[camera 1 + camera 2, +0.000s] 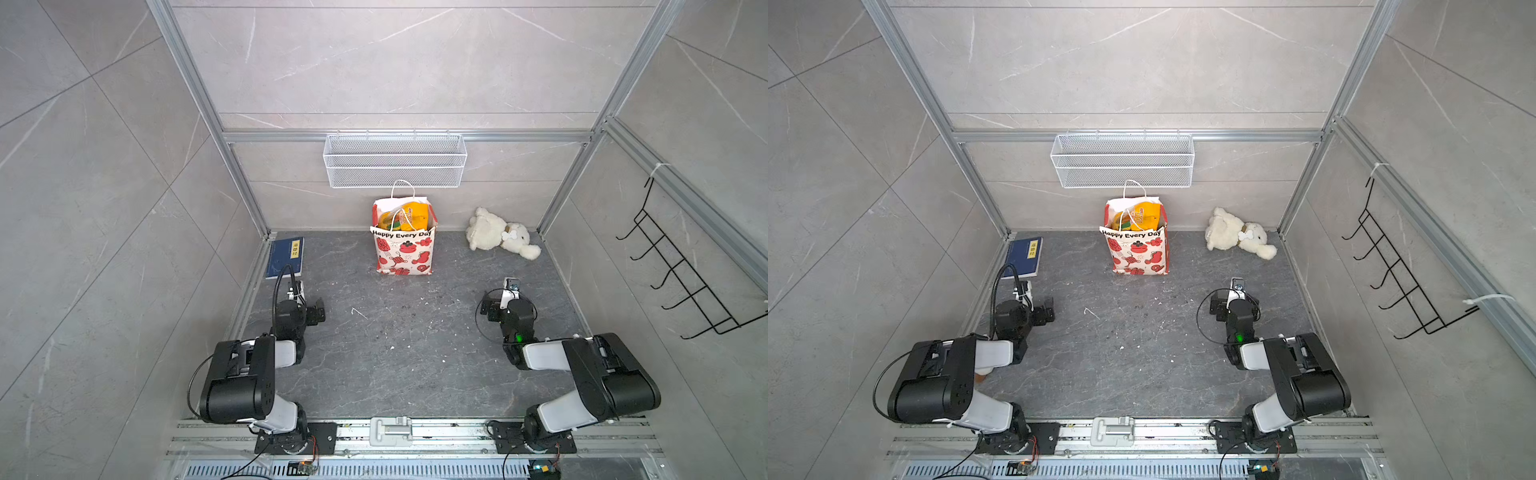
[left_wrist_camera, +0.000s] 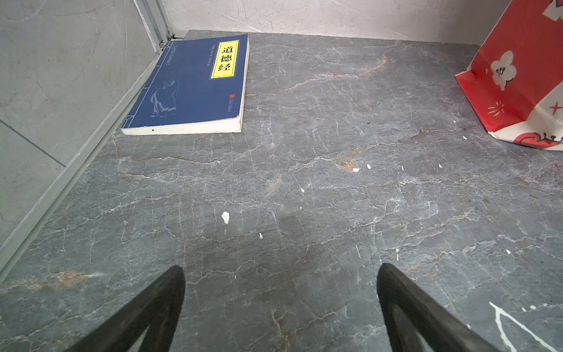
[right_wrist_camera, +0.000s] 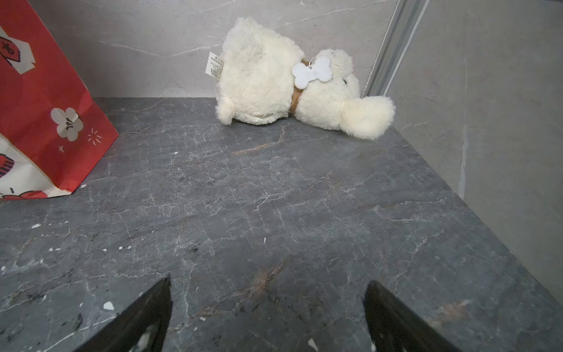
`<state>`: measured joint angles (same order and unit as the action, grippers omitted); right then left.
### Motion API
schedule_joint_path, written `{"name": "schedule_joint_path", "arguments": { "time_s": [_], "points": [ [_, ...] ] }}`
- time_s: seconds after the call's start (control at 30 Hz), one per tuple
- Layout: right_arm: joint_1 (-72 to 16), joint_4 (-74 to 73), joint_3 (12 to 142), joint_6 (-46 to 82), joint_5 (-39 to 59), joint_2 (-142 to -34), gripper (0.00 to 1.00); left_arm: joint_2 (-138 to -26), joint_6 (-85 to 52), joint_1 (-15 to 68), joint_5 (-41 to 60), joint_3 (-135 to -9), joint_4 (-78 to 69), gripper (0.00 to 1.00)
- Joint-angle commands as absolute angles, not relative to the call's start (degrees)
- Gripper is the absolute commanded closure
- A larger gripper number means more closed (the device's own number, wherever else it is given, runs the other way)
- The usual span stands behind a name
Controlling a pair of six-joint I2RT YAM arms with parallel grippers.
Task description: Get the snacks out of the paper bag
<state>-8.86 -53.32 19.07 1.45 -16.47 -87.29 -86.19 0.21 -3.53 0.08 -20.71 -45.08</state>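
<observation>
Your paper bag (image 1: 403, 253) stands upright at the middle of the far edge of the tabletop (image 1: 395, 357), with the snacks (image 1: 404, 217) showing yellow and orange in its open top; your left hand (image 2: 281, 269) hangs wide open and empty near the blue book (image 2: 195, 85) in the far left corner; your right hand (image 3: 268, 282) gapes empty too, facing the white plush toy (image 3: 289, 79) in the far right corner.

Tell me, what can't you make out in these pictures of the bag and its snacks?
- The snacks: both top views show only the top packets; walls of the paper bag hide the rest, so no count.
- Packet lettering: too small and blurred in the top views.
- Bag mouth: both wrist views cut the bag off at an edge.
- The left gripper and right gripper: wrist views show only open fingertips.
</observation>
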Motion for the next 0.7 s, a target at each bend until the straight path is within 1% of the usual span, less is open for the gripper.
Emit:
{"name": "schedule_joint_path", "arguments": {
  "time_s": [0.0,0.67],
  "points": [
    [-8.78,-52.11,19.94,1.27,-16.00,-87.28,0.01,-85.96,-0.26,-3.78,-0.27,-21.42,-46.85,0.00],
    [-8.68,-51.94,20.03,1.48,-15.73,-87.19,0.01,-86.04,-0.44,-4.04,0.36,-21.46,-46.93,0.00]
  ]
}}
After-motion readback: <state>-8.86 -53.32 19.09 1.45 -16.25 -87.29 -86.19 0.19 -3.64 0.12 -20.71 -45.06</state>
